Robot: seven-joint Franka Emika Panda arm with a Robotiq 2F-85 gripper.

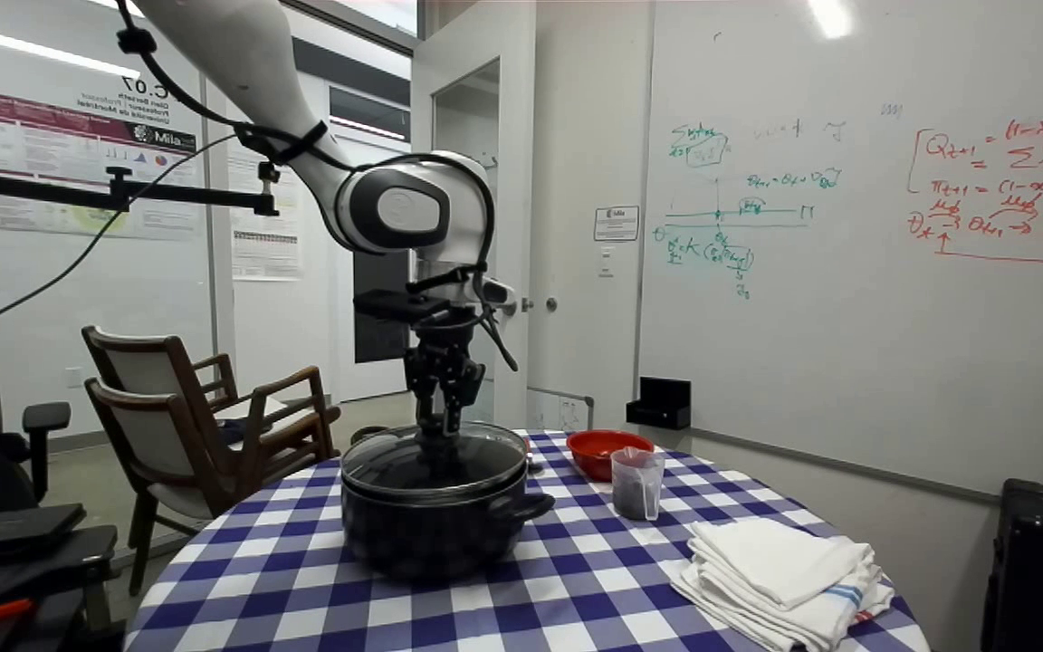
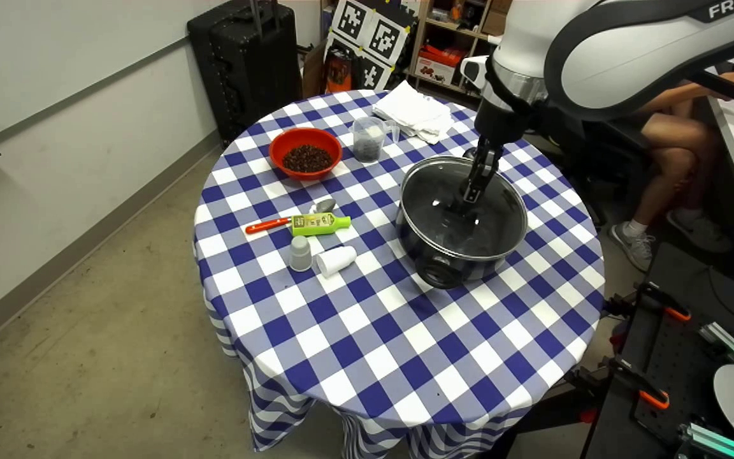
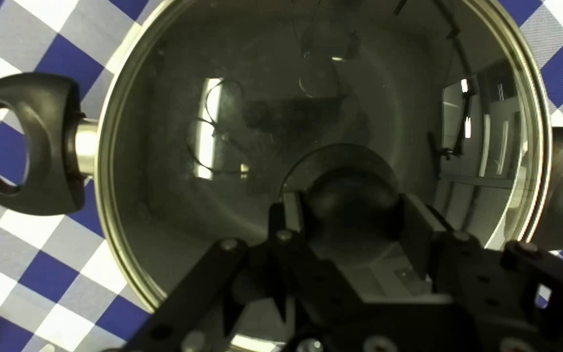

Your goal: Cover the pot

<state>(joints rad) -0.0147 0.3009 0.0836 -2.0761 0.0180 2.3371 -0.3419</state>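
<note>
The wide black pot (image 1: 431, 539) stands on the checkered table, and its side shows in an exterior view (image 2: 413, 247). Its black side handle (image 3: 52, 146) shows in the wrist view. A clear glass lid (image 3: 188, 205) with a metal rim lies level over the pot's mouth, also seen in both exterior views (image 1: 490, 457) (image 2: 501, 223). Its rim lines up with the pot's rim; I cannot tell a small gap from contact. My gripper (image 1: 439, 426), pointing down at the lid's centre (image 2: 471, 193), has its fingers on both sides of the round black knob (image 3: 352, 195), touching it.
A red bowl (image 2: 306, 156) of dark beans, a measuring cup (image 2: 368, 140) and folded white towels (image 2: 413, 113) stand on the table. A green bottle (image 2: 316, 224), a red-handled spoon (image 2: 267, 225), a grey shaker (image 2: 300, 254) and a white cup (image 2: 336, 261) are nearby.
</note>
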